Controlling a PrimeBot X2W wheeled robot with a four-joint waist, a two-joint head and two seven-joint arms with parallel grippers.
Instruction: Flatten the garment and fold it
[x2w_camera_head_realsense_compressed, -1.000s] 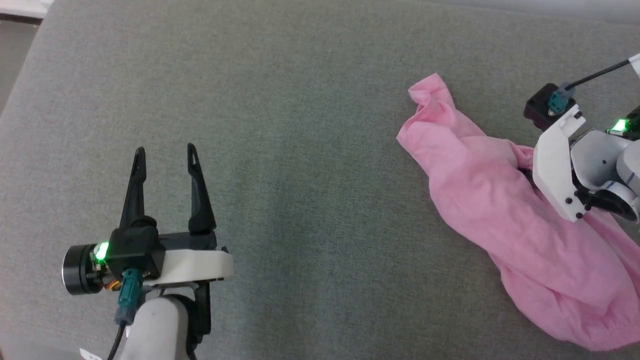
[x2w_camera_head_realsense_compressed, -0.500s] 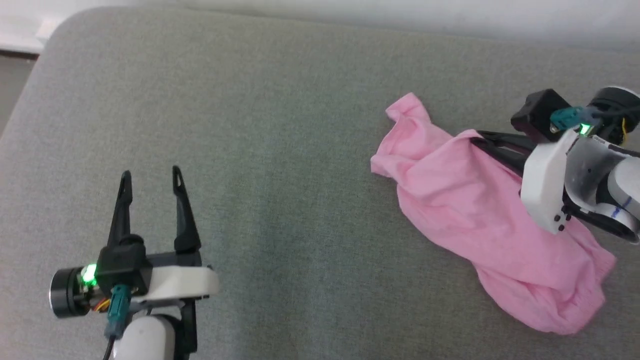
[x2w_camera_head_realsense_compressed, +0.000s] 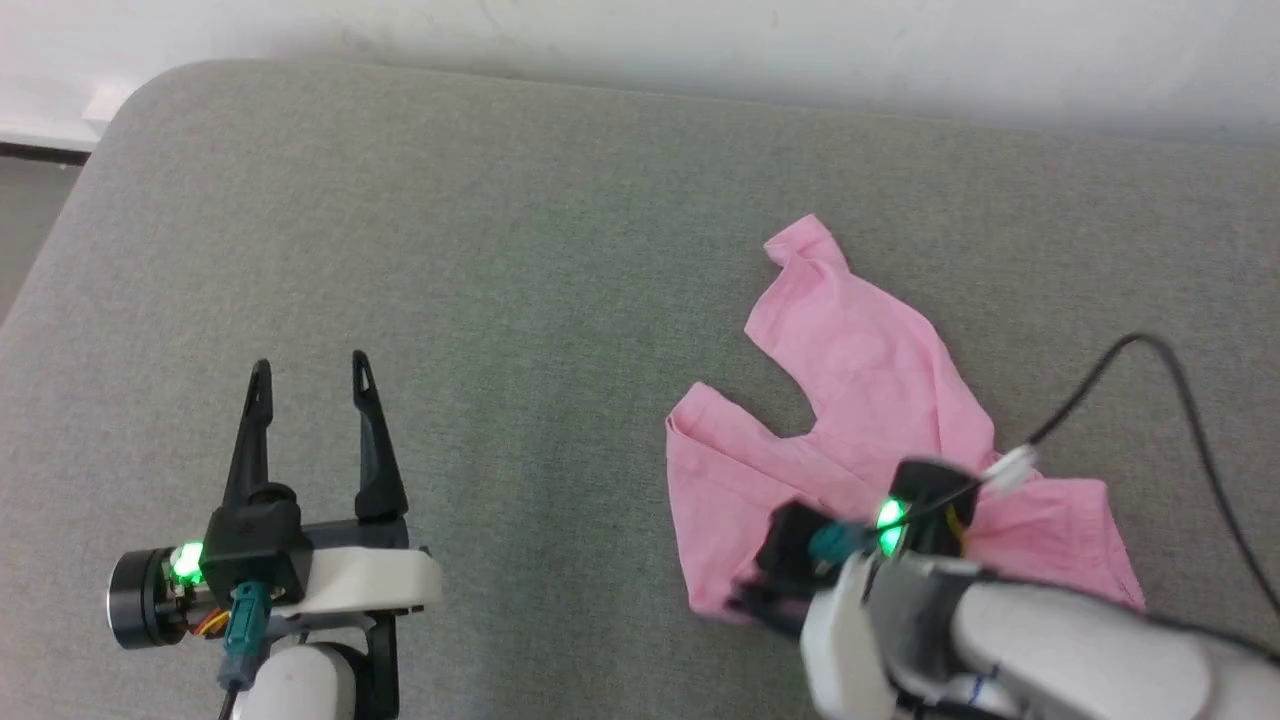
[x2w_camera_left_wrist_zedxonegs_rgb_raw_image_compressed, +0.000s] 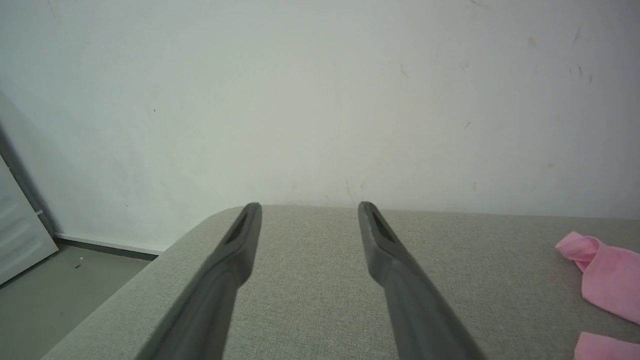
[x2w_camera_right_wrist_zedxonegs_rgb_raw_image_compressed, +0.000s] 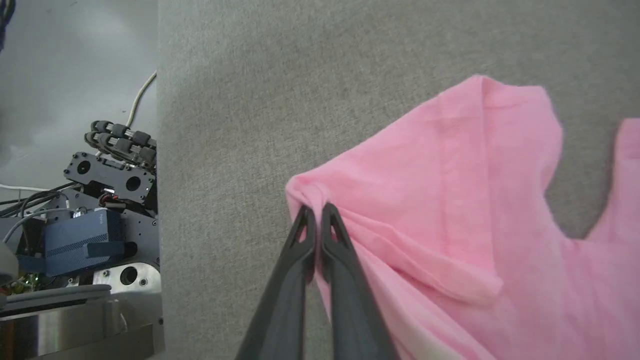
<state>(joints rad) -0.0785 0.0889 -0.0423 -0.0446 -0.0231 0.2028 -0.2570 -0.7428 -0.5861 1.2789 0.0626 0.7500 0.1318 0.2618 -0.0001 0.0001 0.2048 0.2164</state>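
Much bare cushion (x2w_camera_head_realsense_compressed: 560, 300) beside garment (x2w_camera_head_realsense_compressed: 860, 370)

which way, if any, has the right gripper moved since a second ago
Yes: the right gripper came toward the robot and leftward, away from the grey fabric cushion's back edge.

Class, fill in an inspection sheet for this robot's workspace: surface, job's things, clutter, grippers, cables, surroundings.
Surface: grey fabric cushion with a rounded far-left corner.
Job's things: pink shorts, partly spread, creased, not folded; both legs show.
Clutter: nothing seen.
Grippers: right gripper shut on a corner of the shorts; left gripper open over bare cushion, apart from the shorts.
Cables: black cable arcs up from the right wrist; white cable lies on the floor.
Surroundings: pale wall; grey floor; robot base electronics beside the cushion.
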